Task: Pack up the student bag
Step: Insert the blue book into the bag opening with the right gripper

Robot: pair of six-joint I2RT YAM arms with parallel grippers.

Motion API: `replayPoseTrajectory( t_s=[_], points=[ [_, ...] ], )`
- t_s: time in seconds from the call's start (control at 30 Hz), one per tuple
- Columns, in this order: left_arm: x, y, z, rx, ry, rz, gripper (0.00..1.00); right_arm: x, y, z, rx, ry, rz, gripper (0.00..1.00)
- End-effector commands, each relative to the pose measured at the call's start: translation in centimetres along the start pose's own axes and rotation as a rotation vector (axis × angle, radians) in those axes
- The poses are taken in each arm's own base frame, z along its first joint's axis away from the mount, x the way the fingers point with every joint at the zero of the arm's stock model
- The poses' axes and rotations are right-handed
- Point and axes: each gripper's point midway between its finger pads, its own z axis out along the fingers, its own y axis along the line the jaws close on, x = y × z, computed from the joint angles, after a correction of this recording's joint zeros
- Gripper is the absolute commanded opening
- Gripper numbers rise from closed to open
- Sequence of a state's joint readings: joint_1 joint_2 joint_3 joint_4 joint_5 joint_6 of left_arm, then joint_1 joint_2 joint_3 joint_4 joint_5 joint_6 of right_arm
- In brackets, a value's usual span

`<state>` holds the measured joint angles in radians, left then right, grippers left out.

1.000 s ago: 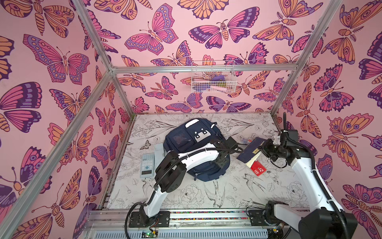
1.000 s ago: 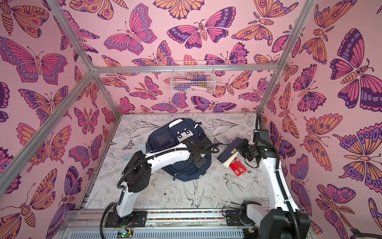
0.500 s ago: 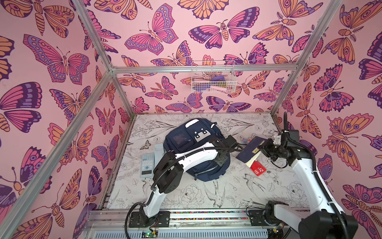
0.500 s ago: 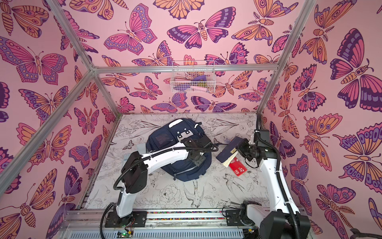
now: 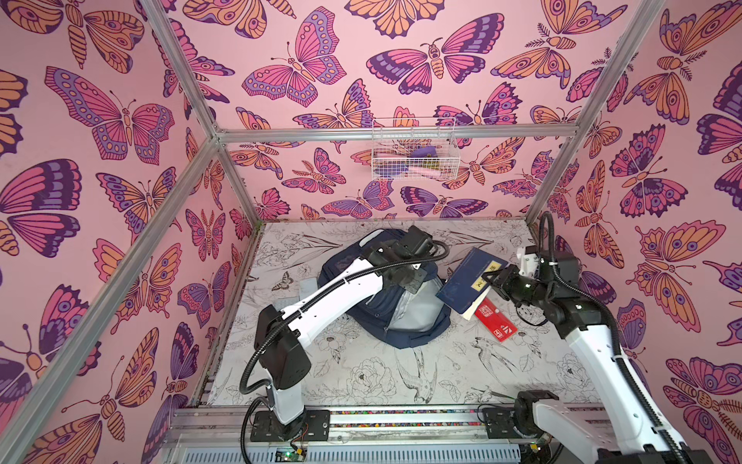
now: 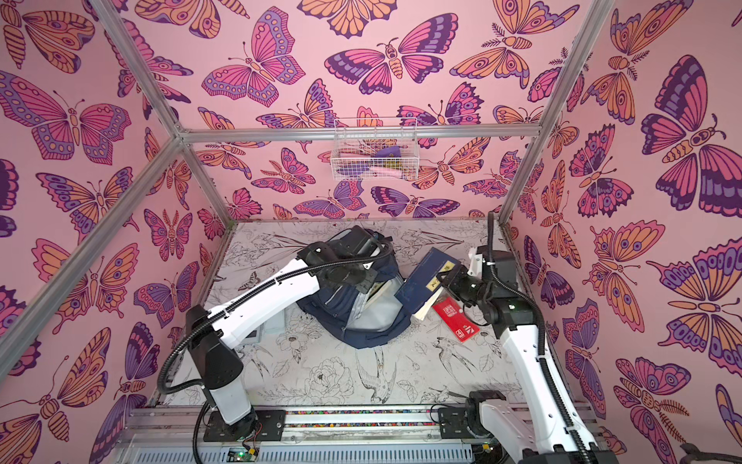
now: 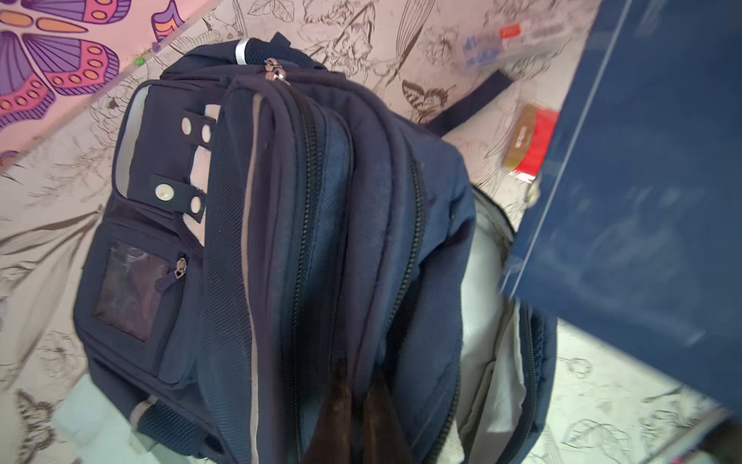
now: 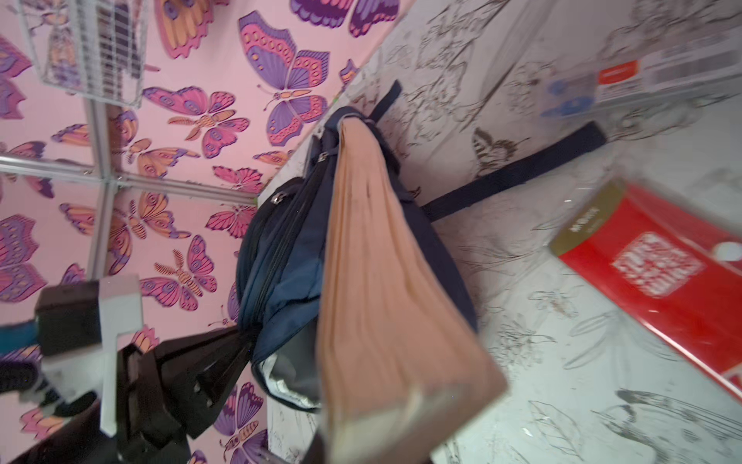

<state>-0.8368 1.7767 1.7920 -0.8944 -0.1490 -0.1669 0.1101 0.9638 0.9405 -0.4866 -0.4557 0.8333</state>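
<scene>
Jaws that stood parted a second earlier had come together. The left tool (image 7: 359,367) was pinching a ridge of fabric on top of the bag (image 7: 321,201), and its arm had drawn slightly away from the right side.

The bag lay in the middle of the counter (image 5: 361,373), toward the back wall. Its main mouth gaped on the side facing the right arm, showing grey lining (image 5: 415,317).

The right tool (image 5: 488,277) was pressed onto one edge of a blue book (image 5: 469,281) and held it tilted off the counter, just beside that mouth. Whether the book's lower corner touched the bag's rim could not be told. A red pack (image 5: 494,323) lay flat on the counter under the book's lower edge.

A dark strap (image 8: 522,172) trailed from the bag behind the book, with a clear case (image 8: 602,76) beyond it. A pale flat item (image 7: 96,422) lay against the bag's side away from the book, partly hidden under the left arm. A wire basket (image 5: 413,150) hung on the back wall, well above.

Open counter stretched in front of the bag, between the two arm bases. The right wall stood close behind the right arm.
</scene>
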Motion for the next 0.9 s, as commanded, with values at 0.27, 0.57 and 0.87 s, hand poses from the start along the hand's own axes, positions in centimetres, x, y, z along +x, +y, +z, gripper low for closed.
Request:
replayPoseTrajectory(
  t_s=[0.27, 0.57, 0.87],
  points=[
    [-3.6, -0.3, -4.0, 0.25, -0.184, -0.181, 0.0, 4.6, 1.9, 4.5, -0.095, 0.025, 0.011, 0.0],
    [-3.7, -1.0, -4.2, 0.295, -0.185, -0.17, 0.0, 4.4, 3.4, 8.5, -0.176, 0.004, 0.048, 0.0],
    [-3.7, -1.6, -3.9, 0.324, -0.174, -0.162, 0.0, 6.2, 4.0, 13.5, -0.146, 0.023, 0.068, 0.0]
  ],
)
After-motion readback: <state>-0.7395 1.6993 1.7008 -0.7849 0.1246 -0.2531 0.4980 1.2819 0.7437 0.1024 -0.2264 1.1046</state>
